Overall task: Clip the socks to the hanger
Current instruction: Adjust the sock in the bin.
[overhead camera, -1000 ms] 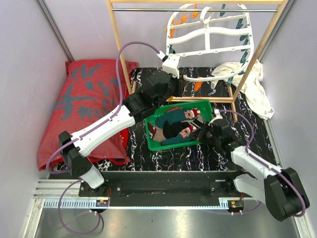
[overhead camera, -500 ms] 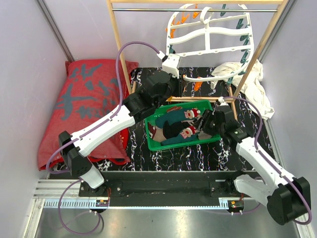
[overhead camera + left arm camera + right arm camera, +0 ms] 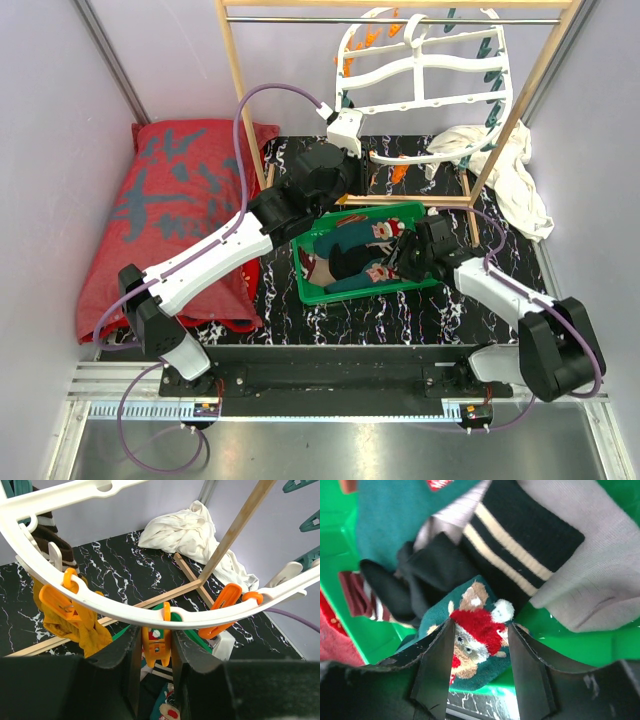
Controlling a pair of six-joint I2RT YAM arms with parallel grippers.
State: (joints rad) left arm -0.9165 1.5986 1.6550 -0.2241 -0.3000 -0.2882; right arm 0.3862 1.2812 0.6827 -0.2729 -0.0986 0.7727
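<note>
Straddling teal sock [image 3: 470, 602] | right end effector [image 3: 480, 629] apart, basket [image 3: 560, 630] edge near | left end effector [image 3: 152, 636] clamped on hanger [image 3: 117, 611] peg [image 3: 156, 649]

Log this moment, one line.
left gripper: shut on orange peg | right gripper: open over teal sock in basket | mustard sock clipped

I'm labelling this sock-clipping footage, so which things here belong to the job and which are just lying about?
Job: large white plastic oval hanger; orange plastic peg in the left tool; mustard fabric sock already clipped; mixed fabric socks in the green plastic basket; teal patterned sock under the right tool.
Lying about: red patterned cloth; crumpled white cloth.
</note>
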